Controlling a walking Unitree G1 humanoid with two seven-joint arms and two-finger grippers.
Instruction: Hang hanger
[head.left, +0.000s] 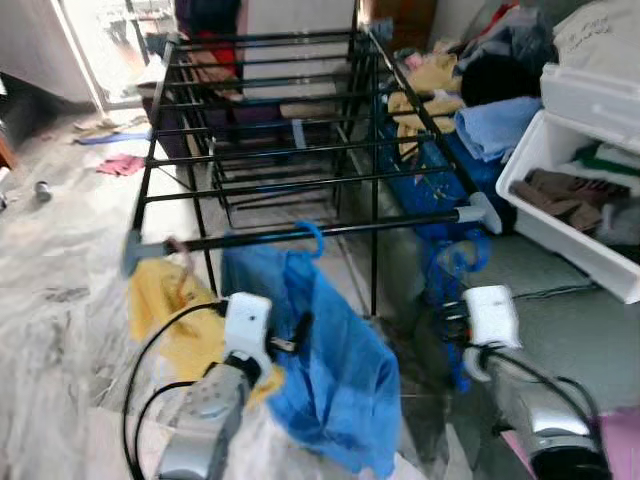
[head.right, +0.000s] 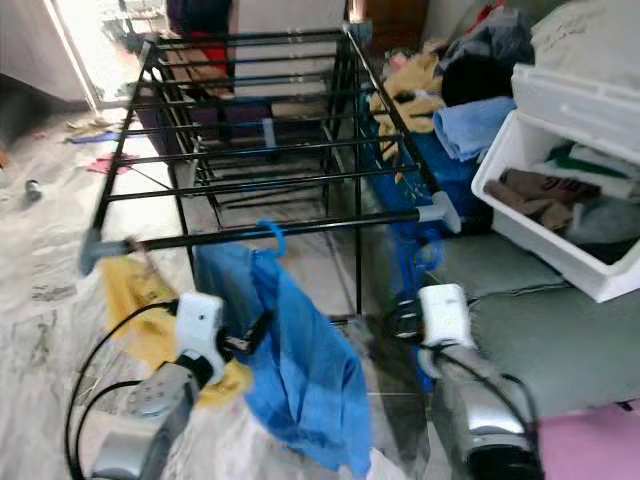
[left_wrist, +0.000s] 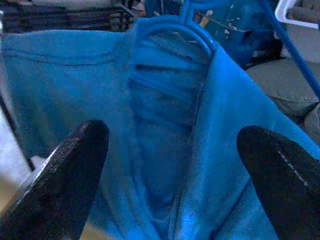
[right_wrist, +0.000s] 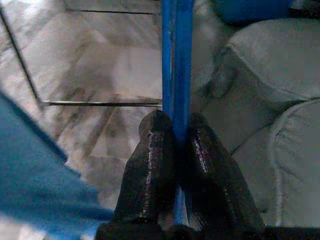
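Note:
A blue shirt (head.left: 330, 370) hangs on a blue hanger whose hook (head.left: 312, 238) is over the front rail (head.left: 390, 225) of the black drying rack. My left gripper (head.left: 290, 342) is open right beside the shirt, with its fingers (left_wrist: 65, 175) apart on either side of the collar and the hanger's shoulder (left_wrist: 200, 37). Lower right of the rack, my right gripper (right_wrist: 176, 135) is shut on the thin bar of a second, bare blue hanger (right_wrist: 175, 60), which rises below the rail's right end (head.left: 455, 262).
A yellow garment (head.left: 165, 310) hangs from the rail's left end. A white bin of clothes (head.left: 560, 240) stands at the right, with piled laundry (head.left: 500, 70) behind it. Grey cushions (right_wrist: 260, 90) lie under the right gripper. Marble floor (head.left: 60, 260) stretches to the left.

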